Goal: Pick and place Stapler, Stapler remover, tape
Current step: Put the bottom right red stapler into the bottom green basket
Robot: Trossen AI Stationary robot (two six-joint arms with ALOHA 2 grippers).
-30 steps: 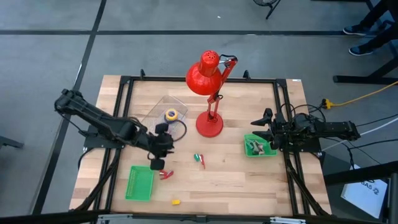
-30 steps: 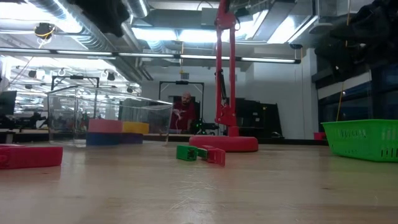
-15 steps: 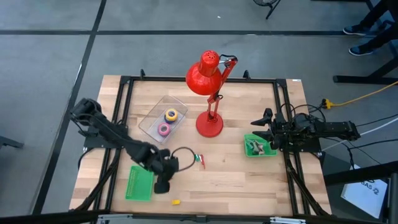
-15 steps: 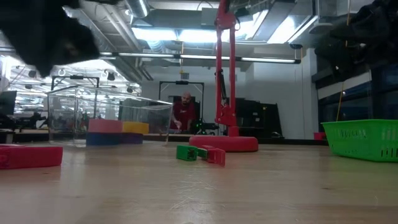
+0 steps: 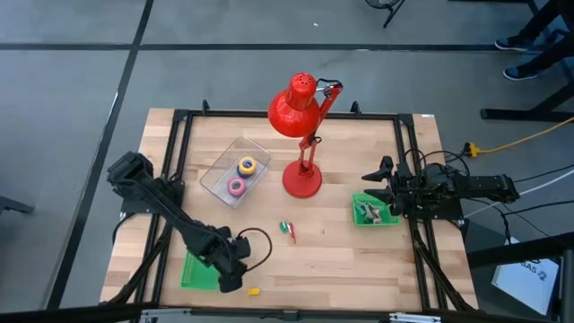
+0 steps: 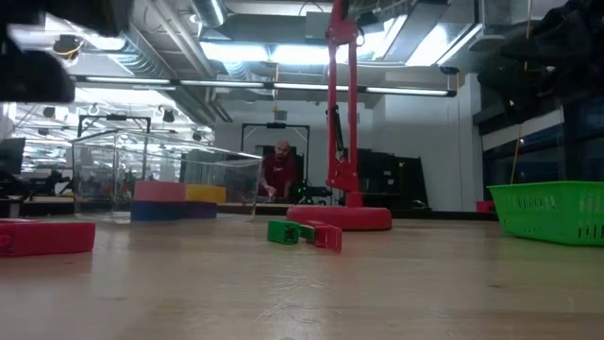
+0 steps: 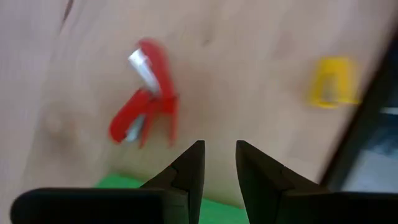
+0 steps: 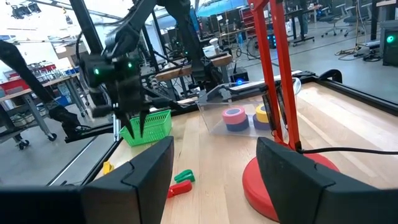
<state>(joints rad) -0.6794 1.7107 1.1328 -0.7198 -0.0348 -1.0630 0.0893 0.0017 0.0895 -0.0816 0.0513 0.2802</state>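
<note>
In the high view my left gripper (image 5: pixel 230 280) is low over the table's near left part, beside the left green basket (image 5: pixel 198 266), open by a narrow gap and empty. Its wrist view shows a red staple remover (image 7: pixel 147 93) on the wood ahead of the fingertips (image 7: pixel 219 149) and a small yellow piece (image 7: pixel 333 81). The tape rolls, yellow-blue (image 5: pixel 247 166) and pink (image 5: pixel 236 187), lie in a clear tray (image 5: pixel 220 172). A green-and-red item (image 5: pixel 287 231) lies mid-table. My right gripper (image 5: pixel 384 192) waits open over the right green basket (image 5: pixel 372 211).
The red desk lamp stands on its round base (image 5: pixel 302 180) at the table's middle, with its head (image 5: pixel 297 108) over the far part. The right basket holds dark items. In the low view a person (image 6: pixel 276 175) sits far behind the table. Bare wood lies between the baskets.
My left arm has swung from beside the clear tray toward the table's near edge, ending low next to the left green basket. The red staple remover, plain in the high view before, is now hidden there under the gripper. The pink roll now shows in the tray.
</note>
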